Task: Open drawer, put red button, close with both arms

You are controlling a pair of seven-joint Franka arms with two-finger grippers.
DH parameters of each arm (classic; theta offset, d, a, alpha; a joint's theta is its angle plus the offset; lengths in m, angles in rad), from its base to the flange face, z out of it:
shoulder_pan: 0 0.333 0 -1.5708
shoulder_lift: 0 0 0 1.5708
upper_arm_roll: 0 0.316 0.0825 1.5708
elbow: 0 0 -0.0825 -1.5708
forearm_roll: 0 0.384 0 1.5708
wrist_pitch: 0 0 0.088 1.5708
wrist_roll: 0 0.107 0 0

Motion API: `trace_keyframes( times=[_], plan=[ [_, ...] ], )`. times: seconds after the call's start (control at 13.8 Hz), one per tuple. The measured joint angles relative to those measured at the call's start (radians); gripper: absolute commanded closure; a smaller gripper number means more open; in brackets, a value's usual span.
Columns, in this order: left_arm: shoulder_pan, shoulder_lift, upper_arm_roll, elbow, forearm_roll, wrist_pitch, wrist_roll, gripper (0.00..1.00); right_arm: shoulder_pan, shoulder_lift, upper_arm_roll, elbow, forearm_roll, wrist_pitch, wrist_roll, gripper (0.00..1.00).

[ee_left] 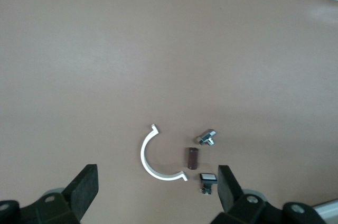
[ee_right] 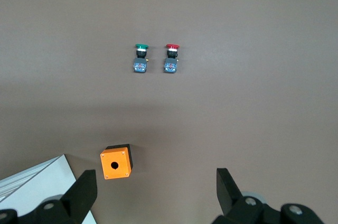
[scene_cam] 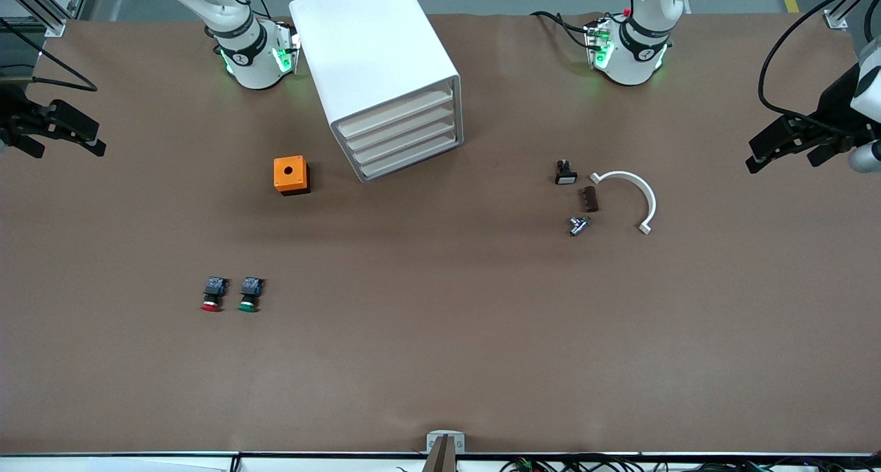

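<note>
Two grippers hang high at the table's ends, both with fingers spread wide and nothing between them. The left gripper [scene_cam: 784,150] is up over the left arm's end of the table, its fingers [ee_left: 84,184] apart and touching nothing; the right gripper [scene_cam: 58,133] is up over the right arm's end, its fingers [ee_right: 226,187] equally parted and empty. Both arms are moving. The red button [scene_cam: 213,294] lies on its side on the brown table [scene_cam: 440,334], toward the right arm's end and nearer to the front camera than the orange box [scene_cam: 291,175], which has a round hole in its top. Just beside the red button, apart from it, lies the green button [scene_cam: 250,294], on the side toward the table's middle. The white drawer cabinet [scene_cam: 380,73] stands between the two arm bases, turned at an angle, with all its drawers shut. Toward the left arm's end lie four small parts close together: a white curved clip [scene_cam: 630,195], a dark brown block [scene_cam: 590,199], a small metal fitting [scene_cam: 578,225], and a black part with a white face [scene_cam: 565,174]. The orange box and the green button lie between the red button and the cabinet's drawer fronts.
</note>
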Motion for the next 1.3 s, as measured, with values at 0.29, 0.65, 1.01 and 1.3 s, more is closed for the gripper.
trace_keyframes(
  times=[0.29,0.65,1.01,1.3],
  plan=[
    [-0.003,0.0,-0.008,0.002,-0.162,-0.013,-0.001,0.01,-0.003,0.042,-0.003,-0.01,-0.001,-0.007,0.0,0.0],
    [-0.011,0.021,-0.026,0.001,-0.46,-0.027,-0.038,0.01,-0.005,0.202,-0.003,0.009,-0.002,0.033,0.0,0.0],
    [-0.097,0.114,-0.031,0.008,-0.711,-0.016,-0.261,0.01,-0.014,0.293,-0.003,0.008,0.0,0.156,0.027,0.0],
    [-0.209,0.248,-0.032,0.047,-0.759,-0.007,-0.492,0.01,0.002,0.327,0.007,-0.132,0.001,0.386,0.146,0.0]
  ],
)
